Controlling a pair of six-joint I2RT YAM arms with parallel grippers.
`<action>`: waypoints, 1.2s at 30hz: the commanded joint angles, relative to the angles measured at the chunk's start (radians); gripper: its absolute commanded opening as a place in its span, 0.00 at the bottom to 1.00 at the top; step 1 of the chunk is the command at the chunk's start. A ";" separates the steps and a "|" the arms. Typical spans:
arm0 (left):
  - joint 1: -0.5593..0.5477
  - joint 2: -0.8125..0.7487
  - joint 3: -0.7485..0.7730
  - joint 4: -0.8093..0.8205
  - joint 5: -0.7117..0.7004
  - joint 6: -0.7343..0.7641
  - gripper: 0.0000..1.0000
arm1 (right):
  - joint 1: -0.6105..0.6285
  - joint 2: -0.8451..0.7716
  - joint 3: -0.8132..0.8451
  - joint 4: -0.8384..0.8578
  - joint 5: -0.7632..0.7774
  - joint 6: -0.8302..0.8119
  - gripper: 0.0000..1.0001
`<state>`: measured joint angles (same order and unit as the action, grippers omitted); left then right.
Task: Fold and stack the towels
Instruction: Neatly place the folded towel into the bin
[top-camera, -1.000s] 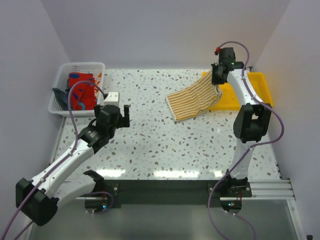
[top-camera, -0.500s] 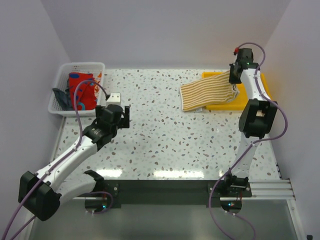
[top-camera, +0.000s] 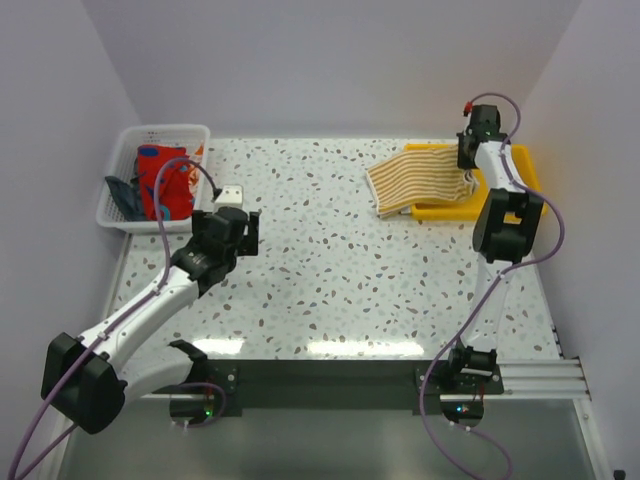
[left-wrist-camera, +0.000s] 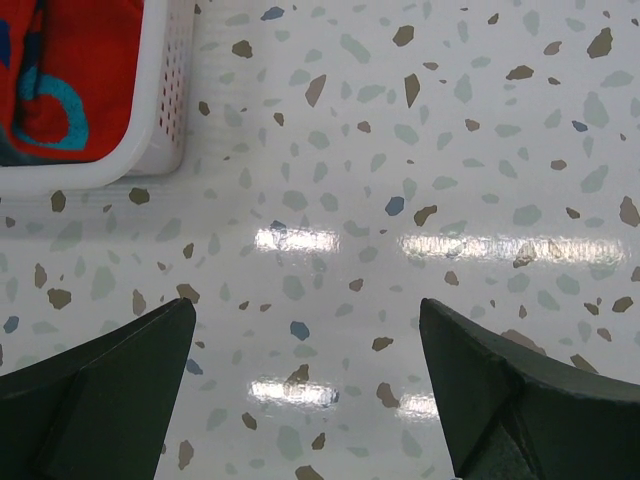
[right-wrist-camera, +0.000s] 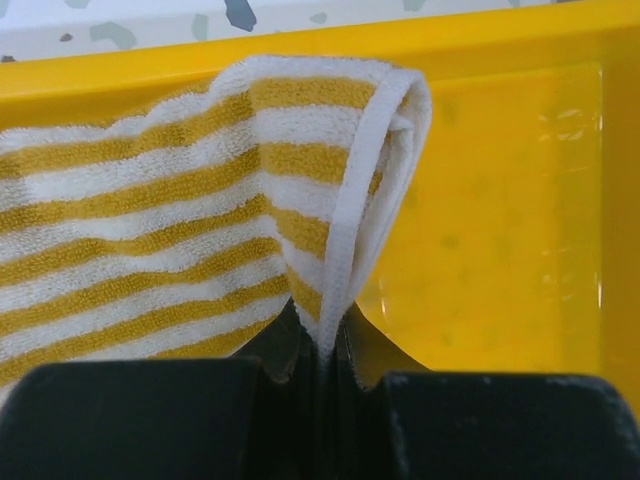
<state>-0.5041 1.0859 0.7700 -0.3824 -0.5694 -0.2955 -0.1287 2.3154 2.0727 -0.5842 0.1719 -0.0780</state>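
Your right gripper is reached out over the yellow tray at the table's far right corner, clamped on the striped towel. From overhead you see the whole spread: the towel runs leftward from the gripper, across the tray's left rim and out over the speckled table. That view does not show you whether the towel's outer edge rests on the table or hangs just above it.

The right wrist camera gives you what the overhead view cannot. The fingers are pinched tight on a folded, white-hemmed corner of the towel, with the tan and white stripes fanning to the left and the tray's floor bare to the right of the fold. The towel's far end is out of sight there.

Your left gripper hovers over the left side of the table, near the white basket, with its jaws wide apart and nothing between them. Its wrist camera shows only speckled table between the two dark fingers, and the basket's corner at upper left with a red towel inside. Only the overhead view shows you a dark towel lying beside the red one in the basket.
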 joint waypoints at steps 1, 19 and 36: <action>0.010 0.009 -0.012 0.056 -0.034 0.016 1.00 | -0.018 0.001 0.046 0.070 0.095 -0.084 0.00; 0.010 0.055 -0.034 0.091 -0.066 0.027 1.00 | -0.035 0.042 0.029 0.175 0.259 -0.321 0.00; 0.010 0.081 -0.031 0.096 -0.040 0.030 1.00 | -0.074 0.075 0.001 0.228 0.328 -0.348 0.00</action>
<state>-0.5030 1.1633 0.7383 -0.3336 -0.6060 -0.2710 -0.1921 2.3844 2.0705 -0.4179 0.4664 -0.4084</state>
